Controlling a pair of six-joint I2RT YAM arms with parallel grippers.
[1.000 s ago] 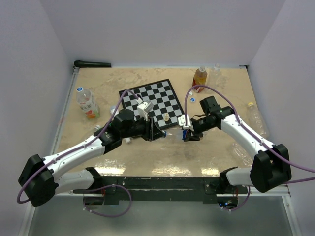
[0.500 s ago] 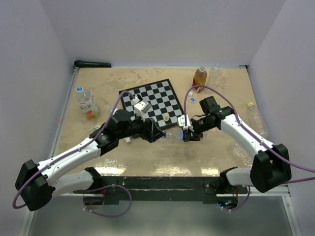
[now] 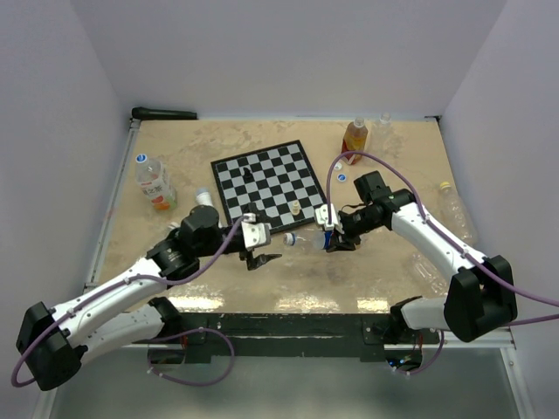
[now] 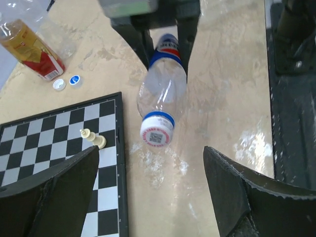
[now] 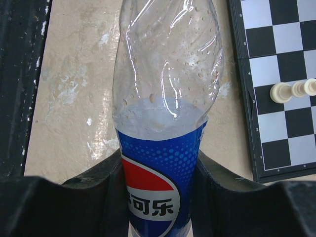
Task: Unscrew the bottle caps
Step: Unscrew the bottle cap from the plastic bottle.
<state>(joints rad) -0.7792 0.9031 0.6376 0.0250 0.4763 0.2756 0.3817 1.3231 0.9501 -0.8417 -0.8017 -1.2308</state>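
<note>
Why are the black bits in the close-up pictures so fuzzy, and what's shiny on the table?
Left wrist view: the left tool is too near the lens, so blurred; the bottle cap is sharp. Right wrist view: the right tool is soft and dark, the bottle crisp. Top view: light glares off the table at its near edge.

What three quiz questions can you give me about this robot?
1. What does the right tool hold? A bottle; B spoon; C nothing.
2. True or false: the left tool is shut.
3. How many loose caps lie beside the orange bottle?
Key: 1 A. 2 False, it is open. 3 Two.
</note>
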